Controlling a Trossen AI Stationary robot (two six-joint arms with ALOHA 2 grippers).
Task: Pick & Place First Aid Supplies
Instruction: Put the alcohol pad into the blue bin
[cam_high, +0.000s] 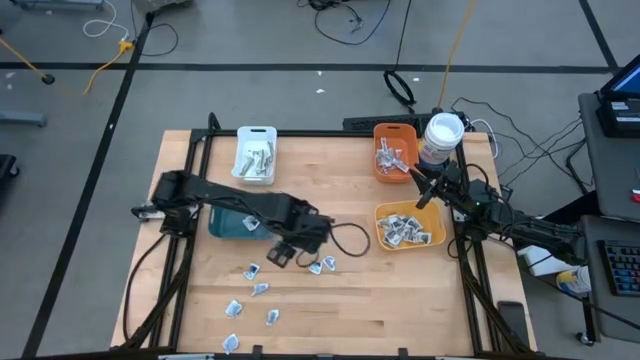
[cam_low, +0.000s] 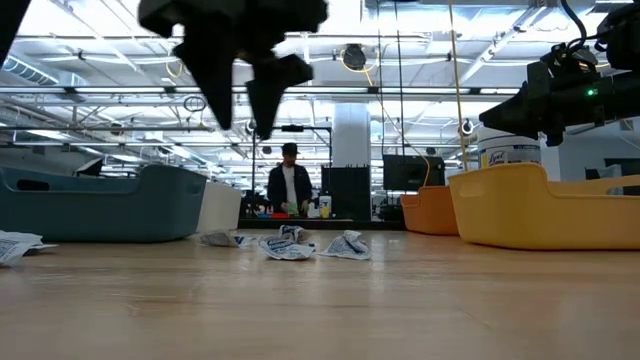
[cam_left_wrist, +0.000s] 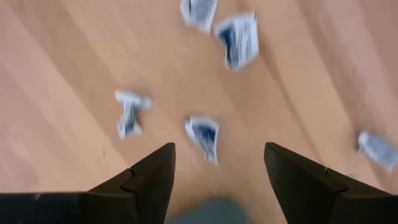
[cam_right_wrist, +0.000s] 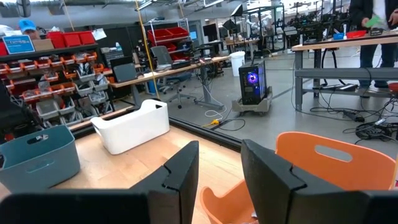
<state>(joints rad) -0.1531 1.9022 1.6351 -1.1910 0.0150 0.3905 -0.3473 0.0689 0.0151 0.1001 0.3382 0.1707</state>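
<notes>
The left gripper (cam_high: 283, 254) hangs above the table's middle with its two fingers spread wide and nothing between them; the left wrist view shows bare wood and loose packets below the gap. In that view five packets are visible, blurred, one (cam_left_wrist: 203, 134) lying just ahead of the fingers. In the high view, about seven first aid packets (cam_high: 252, 271) lie loose on the wooden table (cam_high: 400, 300): two at about four o'clock from the left gripper, close beside it, two at about seven o'clock, and three more scattered farther out toward the table's near edge at six to seven o'clock.

At ten o'clock from the left gripper, partly under its arm, sits one teal bin (cam_high: 228, 224). Farther out at eleven o'clock stands one white bin (cam_high: 256, 153) holding a small heap of packets.

The right gripper (cam_high: 426, 194) hovers at about two o'clock from the left one, between the orange bin (cam_high: 394, 131) and the yellow bin (cam_high: 409, 240), which holds a pile of packets. Its fingers (cam_right_wrist: 174, 174) stand a little apart with nothing seen in the narrow gap. The orange bin holds several strips. One round white-lidded tub (cam_high: 441, 139) stands just beside the orange bin, at twelve o'clock from the right gripper.

In the low view one person (cam_low: 290, 185) stands far off in the room.
</notes>
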